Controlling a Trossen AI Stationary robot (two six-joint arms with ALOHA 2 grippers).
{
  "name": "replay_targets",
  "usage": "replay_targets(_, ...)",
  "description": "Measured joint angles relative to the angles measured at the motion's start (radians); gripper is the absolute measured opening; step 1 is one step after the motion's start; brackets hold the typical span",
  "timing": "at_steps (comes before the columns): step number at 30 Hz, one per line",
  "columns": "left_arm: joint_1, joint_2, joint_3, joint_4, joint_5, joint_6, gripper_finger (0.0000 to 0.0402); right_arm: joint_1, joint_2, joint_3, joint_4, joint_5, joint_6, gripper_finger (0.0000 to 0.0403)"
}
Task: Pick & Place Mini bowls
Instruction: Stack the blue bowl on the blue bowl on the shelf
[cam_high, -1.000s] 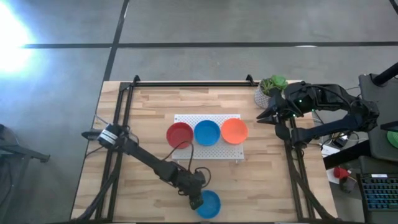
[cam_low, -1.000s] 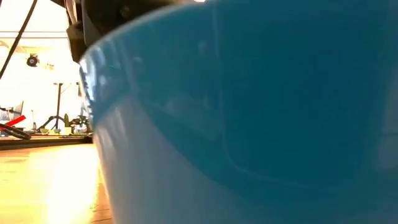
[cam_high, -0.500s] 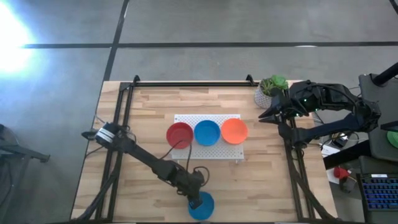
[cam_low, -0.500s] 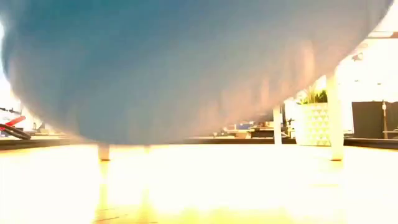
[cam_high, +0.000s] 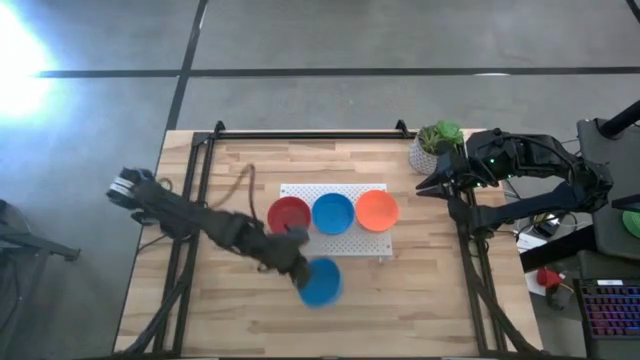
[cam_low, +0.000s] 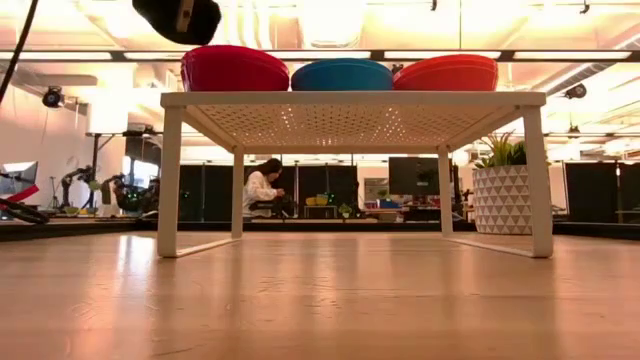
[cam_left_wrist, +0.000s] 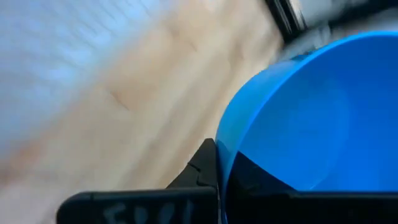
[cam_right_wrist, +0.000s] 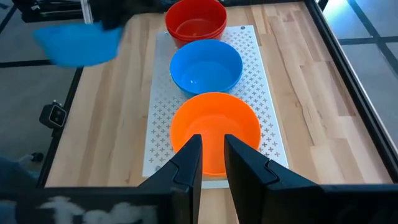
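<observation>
Three mini bowls sit side by side on the white perforated board (cam_high: 300, 243): red (cam_high: 289, 215), blue (cam_high: 333, 212), orange (cam_high: 377, 210). The low view shows the board (cam_low: 352, 99) standing on legs. A second blue bowl (cam_high: 320, 283) hangs in the air just in front of the board's near edge, with my left gripper (cam_high: 297, 265) shut on it. It also shows blurred in the right wrist view (cam_right_wrist: 78, 40). My right gripper (cam_high: 424, 186) waits at the far right by the plant pot (cam_high: 436, 142), its fingers (cam_right_wrist: 189, 163) slightly apart with nothing between them. My left gripper holds the blue bowl by its rim (cam_left_wrist: 227, 144), one finger (cam_left_wrist: 204, 169) outside the wall and the other inside the bowl. The fingers come slanting down from the table's left. The bowl is lifted clear of the table.
The white pot with the green plant stands at the far right corner. Black rails (cam_high: 200, 190) run along the table's left, far and right edges. Bare wood (cam_high: 400, 310) lies between the board and the near edge. A person sits in the room beyond (cam_low: 264, 190).
My left gripper has taken the blue bowl up off the table at the near edge. It has risen and gone toward the far edge, up to the white board, with the bowl lifted clear. The arm's motion is fast enough to blur.
</observation>
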Motion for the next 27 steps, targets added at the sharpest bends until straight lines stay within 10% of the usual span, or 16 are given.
replay_targets(11,0.230,-0.221,0.000,-0.140,-0.142,0.034,0.0000,0.000,0.001,0.000,0.013,0.003,0.000,0.0066)
replay_targets(27,0.505,-0.172,0.073,-0.237,-0.057,0.408,0.0000,0.000,0.001,-0.001,0.062,0.003,0.015,0.0066)
